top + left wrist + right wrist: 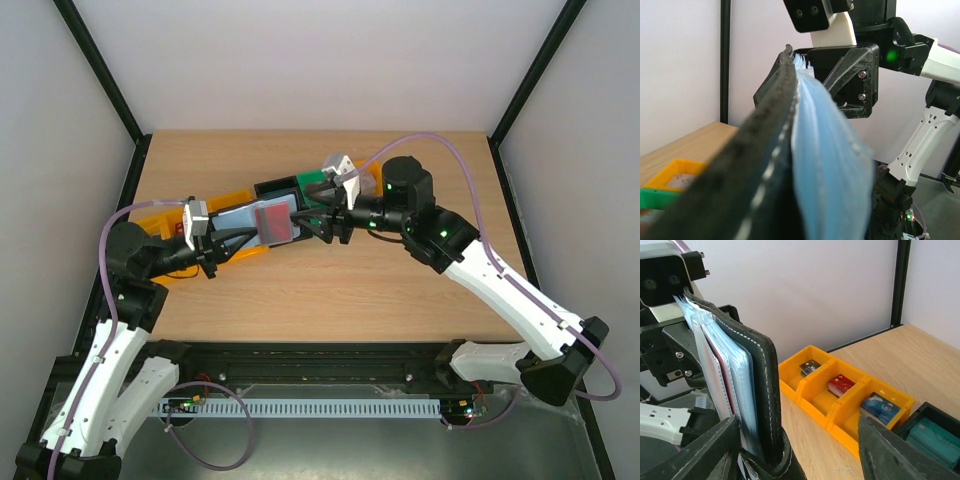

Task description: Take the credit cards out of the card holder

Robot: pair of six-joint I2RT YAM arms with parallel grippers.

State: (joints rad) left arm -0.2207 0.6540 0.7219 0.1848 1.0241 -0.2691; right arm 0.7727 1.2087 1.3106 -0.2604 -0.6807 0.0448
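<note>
The black card holder [240,228] hangs open above the table, its blue-grey pockets facing up. A red credit card [272,222] shows in one pocket. My left gripper [210,242] is shut on the holder's left end. In the left wrist view the black cover [755,165] and the blue pockets [830,165] fill the middle of the frame and hide my fingers. My right gripper [318,226] is at the holder's right end. Its jaws [797,440] stand wide apart, with the holder's stitched edge [765,390] between them, close to the left finger [690,455].
A row of yellow bins [815,405] lies on the table, holding a black card [810,367], red cards [841,385] and blue cards [881,408]. A black bin [935,415] beside them holds teal pieces. Yellow [160,215], black [276,188] and green [312,182] bins sit behind the holder.
</note>
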